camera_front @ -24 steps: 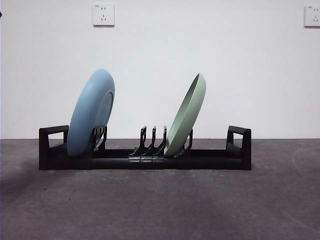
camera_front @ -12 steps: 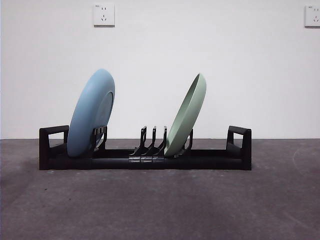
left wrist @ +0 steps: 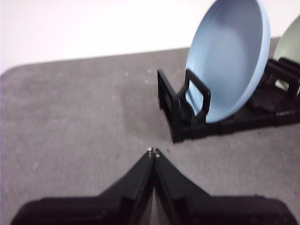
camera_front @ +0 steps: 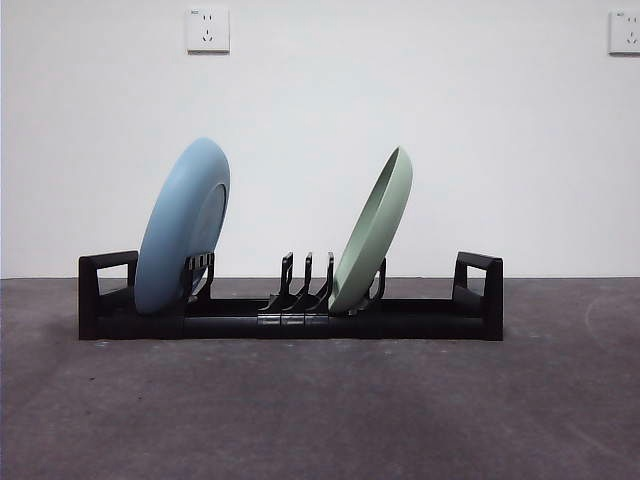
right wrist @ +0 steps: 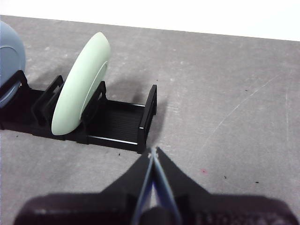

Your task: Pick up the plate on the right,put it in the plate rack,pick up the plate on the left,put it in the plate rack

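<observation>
The plate rack [camera_front: 290,305] lies lengthwise across the grey desk [camera_front: 320,410], a squared loop handle at each end. Both plates stand in it on edge, tilted to the right. The blue plate [camera_front: 183,225] sits at the left end, just beside the left handle, leaning against the divider prongs there. The green plate [camera_front: 372,232] sits right of the middle, its foot among the curved prongs (three bare prongs stand just to its left). The two plates are well apart.

The left gripper [left wrist: 153,151] is off the left end of the rack, jaws clenched together on nothing. The right gripper [right wrist: 153,150] is near the rack's right handle, jaws likewise pressed together and empty.
</observation>
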